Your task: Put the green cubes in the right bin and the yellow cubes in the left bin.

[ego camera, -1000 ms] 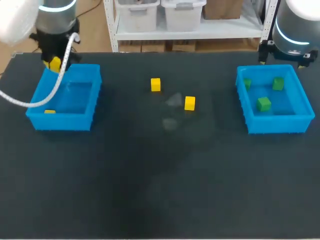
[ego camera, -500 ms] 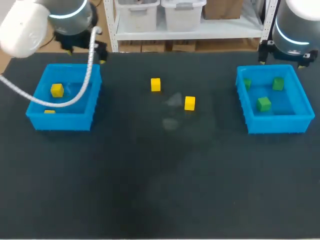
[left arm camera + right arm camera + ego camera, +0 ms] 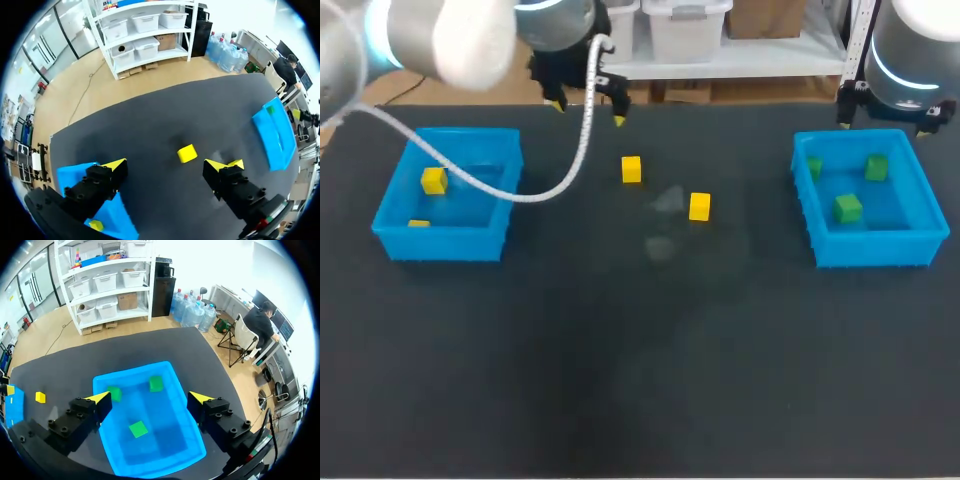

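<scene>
The left claw (image 3: 170, 165) hung wide open, holding nothing, with a yellow cube (image 3: 187, 153) on the counter (image 3: 620, 350) just ahead. The right claw (image 3: 149, 398) gaped empty above the right bin (image 3: 170, 450), which held three green cubes (image 3: 138, 429).

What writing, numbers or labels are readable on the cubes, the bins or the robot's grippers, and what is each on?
No text can be read anywhere on these.
yellow cubes: plain faces, no print.
green cubes: plain faces, no print.
left bin and right bin: bare blue walls, no label.
left gripper and right gripper: no markings large enough to read.
</scene>
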`<state>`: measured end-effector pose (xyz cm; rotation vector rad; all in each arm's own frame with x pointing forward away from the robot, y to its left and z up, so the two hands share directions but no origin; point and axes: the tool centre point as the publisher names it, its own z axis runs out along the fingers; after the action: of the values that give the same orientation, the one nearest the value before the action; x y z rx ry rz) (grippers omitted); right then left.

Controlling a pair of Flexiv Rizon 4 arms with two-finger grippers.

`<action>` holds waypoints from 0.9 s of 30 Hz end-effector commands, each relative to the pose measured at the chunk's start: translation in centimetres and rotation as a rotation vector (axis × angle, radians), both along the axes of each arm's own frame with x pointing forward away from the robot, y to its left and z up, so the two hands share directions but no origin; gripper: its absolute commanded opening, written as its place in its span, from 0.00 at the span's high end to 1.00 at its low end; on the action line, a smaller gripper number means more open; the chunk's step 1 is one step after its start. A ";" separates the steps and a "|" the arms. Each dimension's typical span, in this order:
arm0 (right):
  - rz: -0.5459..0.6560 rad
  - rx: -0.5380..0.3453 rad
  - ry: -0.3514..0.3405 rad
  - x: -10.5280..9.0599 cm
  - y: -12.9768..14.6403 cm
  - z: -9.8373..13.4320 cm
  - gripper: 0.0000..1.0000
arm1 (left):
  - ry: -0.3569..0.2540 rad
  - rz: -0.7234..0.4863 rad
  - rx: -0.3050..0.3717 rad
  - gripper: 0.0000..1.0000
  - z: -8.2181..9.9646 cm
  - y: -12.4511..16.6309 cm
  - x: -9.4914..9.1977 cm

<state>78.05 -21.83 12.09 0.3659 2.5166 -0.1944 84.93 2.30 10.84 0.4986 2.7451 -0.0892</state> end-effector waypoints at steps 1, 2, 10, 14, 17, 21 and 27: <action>0.000 0.000 -0.007 -0.2 -0.1 0.0 0.00 | 0.148 -0.013 0.058 0.00 -0.3 -2.4 2.7; 0.000 0.000 -0.007 -0.2 -0.1 0.0 0.00 | 0.163 -0.016 0.058 0.00 -0.5 -2.7 2.7; 0.000 0.000 -0.007 -0.2 -0.1 0.0 0.00 | 0.222 -0.057 0.053 0.00 -1.9 -5.3 1.1; 0.000 0.000 -0.007 -0.2 -0.1 0.0 0.00 | 0.268 -0.075 0.040 0.00 -3.0 -5.8 -0.1; 0.000 0.000 -0.007 -0.2 -0.1 0.0 0.00 | 0.288 -0.075 0.041 0.00 -3.9 -6.0 -0.7; 0.000 0.000 -0.007 -0.2 -0.1 0.0 0.00 | 0.317 -0.056 0.024 0.00 -4.9 -5.8 -1.2; 0.000 0.000 -0.007 -0.2 -0.1 0.0 0.00 | 0.335 -0.020 -0.004 0.00 -6.1 -5.6 -1.4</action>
<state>78.05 -21.83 12.09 0.3659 2.5166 -0.1944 83.10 -3.26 5.13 0.5591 3.0522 -0.1902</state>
